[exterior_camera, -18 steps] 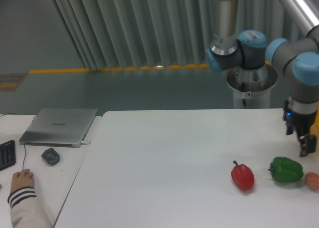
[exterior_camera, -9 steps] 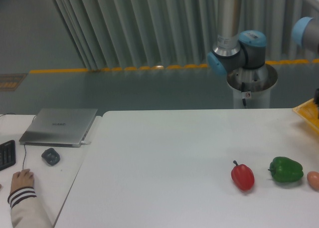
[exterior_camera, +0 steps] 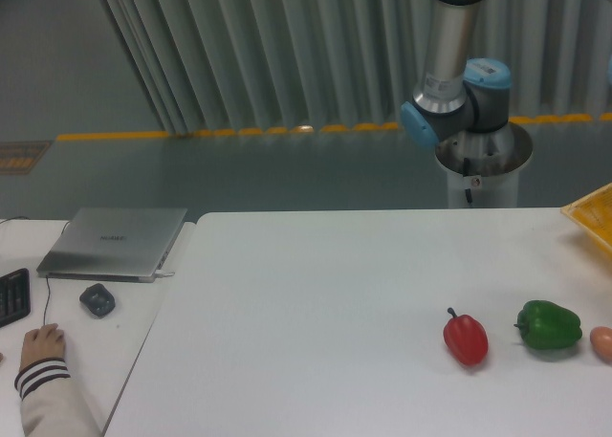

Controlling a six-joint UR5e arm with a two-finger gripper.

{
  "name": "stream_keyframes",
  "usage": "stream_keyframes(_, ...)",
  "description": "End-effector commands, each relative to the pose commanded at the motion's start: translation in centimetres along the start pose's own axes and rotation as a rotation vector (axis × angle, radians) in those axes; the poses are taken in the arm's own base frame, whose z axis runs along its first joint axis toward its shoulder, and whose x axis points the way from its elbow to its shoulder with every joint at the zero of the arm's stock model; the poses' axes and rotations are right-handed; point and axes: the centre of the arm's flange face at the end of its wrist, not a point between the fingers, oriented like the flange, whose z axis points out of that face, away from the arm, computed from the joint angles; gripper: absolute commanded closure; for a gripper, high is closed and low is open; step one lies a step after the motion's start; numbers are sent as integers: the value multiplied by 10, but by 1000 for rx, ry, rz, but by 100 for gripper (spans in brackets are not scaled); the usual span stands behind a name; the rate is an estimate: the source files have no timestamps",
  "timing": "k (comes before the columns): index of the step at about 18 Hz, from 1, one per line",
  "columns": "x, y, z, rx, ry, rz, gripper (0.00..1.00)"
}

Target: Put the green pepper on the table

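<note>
The green pepper [exterior_camera: 549,326] rests on the white table [exterior_camera: 316,303] near its right side, stem pointing left. Nothing touches it. The gripper is out of view; only the arm's base and upper joints [exterior_camera: 457,102] show behind the table at the upper right.
A red pepper [exterior_camera: 466,338] lies just left of the green one, and a small orange-tan egg-like object [exterior_camera: 602,342] sits at the right edge. A yellow tray corner [exterior_camera: 593,213] shows at the far right. On the adjacent desk are a laptop [exterior_camera: 115,242], a mouse [exterior_camera: 97,299] and a person's hand [exterior_camera: 42,344].
The gripper, which hung above the table's right edge near the green pepper a second ago, has moved up and right out of the frame. The peppers have not moved.
</note>
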Motion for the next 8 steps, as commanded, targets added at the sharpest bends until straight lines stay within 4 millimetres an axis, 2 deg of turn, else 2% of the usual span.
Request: stream_keyframes(8,-1,1,2,1,0,15,0)
